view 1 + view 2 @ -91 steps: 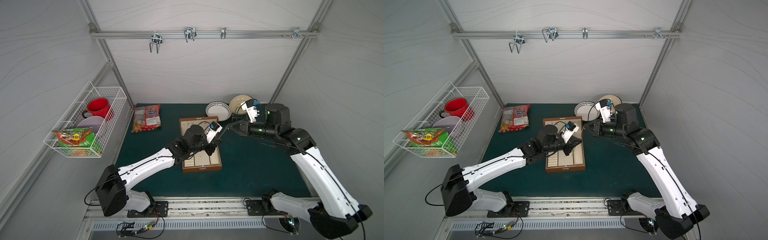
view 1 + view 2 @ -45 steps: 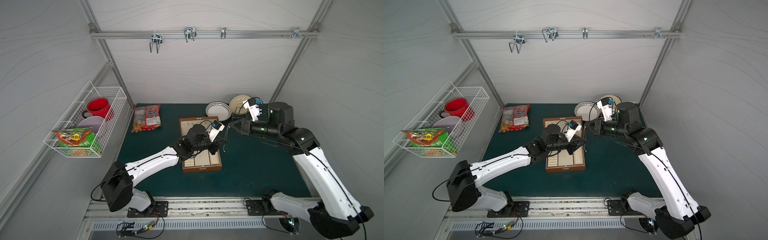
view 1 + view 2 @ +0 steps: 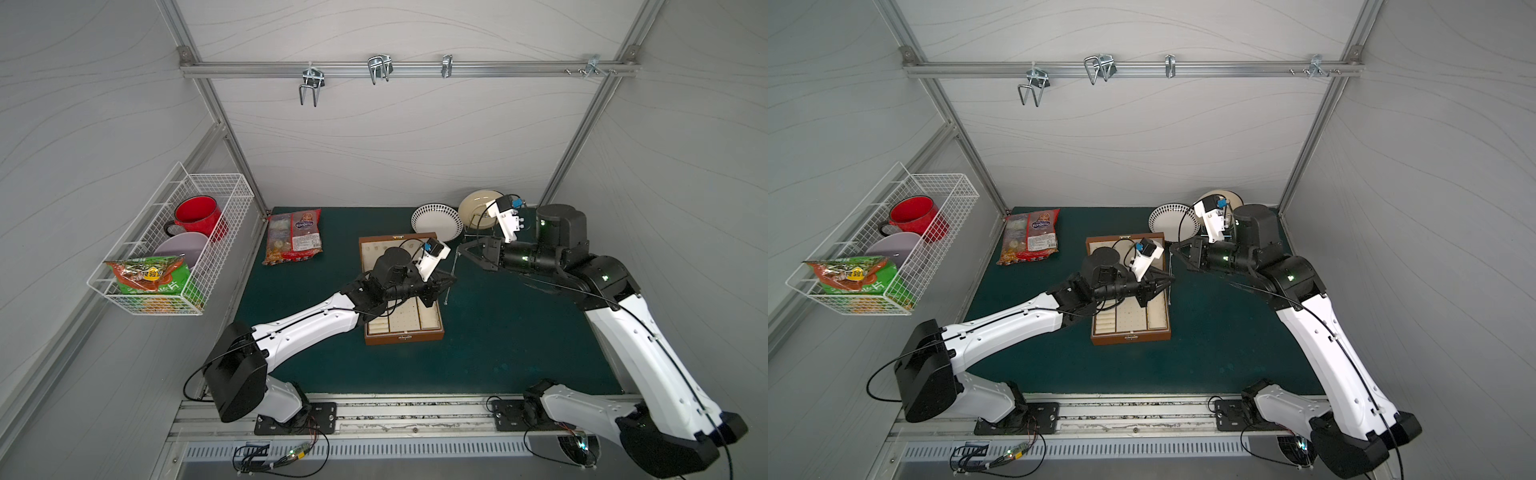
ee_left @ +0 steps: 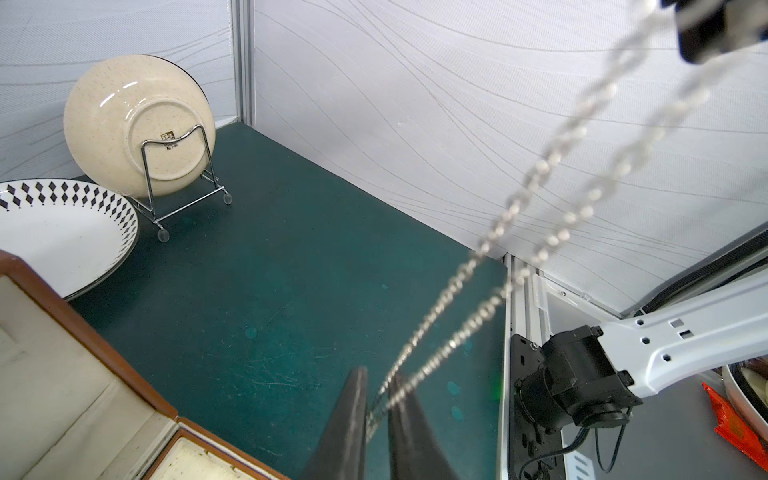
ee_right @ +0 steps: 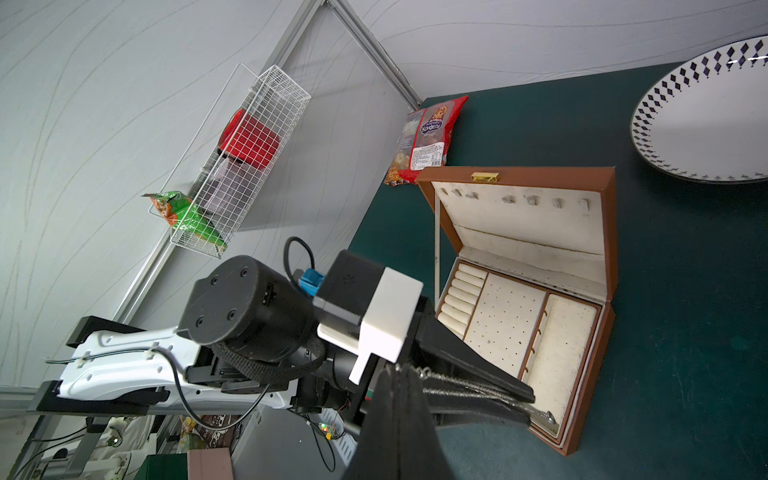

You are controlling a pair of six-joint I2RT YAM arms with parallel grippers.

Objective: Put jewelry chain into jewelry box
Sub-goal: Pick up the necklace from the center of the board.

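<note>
The jewelry box (image 3: 401,336) lies open on the green mat, its lid (image 5: 609,232) standing up behind the cream tray. My right gripper (image 3: 458,248) hovers beyond the box's right rear corner, shut on the top of the jewelry chain (image 3: 455,264). The chain hangs down doubled, and its loose end (image 5: 548,417) dangles by the box's right edge. My left gripper (image 3: 452,281) reaches over the tray to the chain's lower part. In the left wrist view both strands (image 4: 478,324) run into the narrow gap between its fingers (image 4: 349,415), which stand slightly apart.
A diamond-patterned plate (image 3: 436,222) and a cream bowl on a wire stand (image 3: 478,208) sit just behind the box and the right gripper. A snack bag (image 3: 295,237) lies at the back left. A wire basket (image 3: 174,249) with a red mug hangs on the left wall.
My left gripper has moved slightly right, and its jaws have parted a little. The right gripper has barely moved, still holding the chain.
</note>
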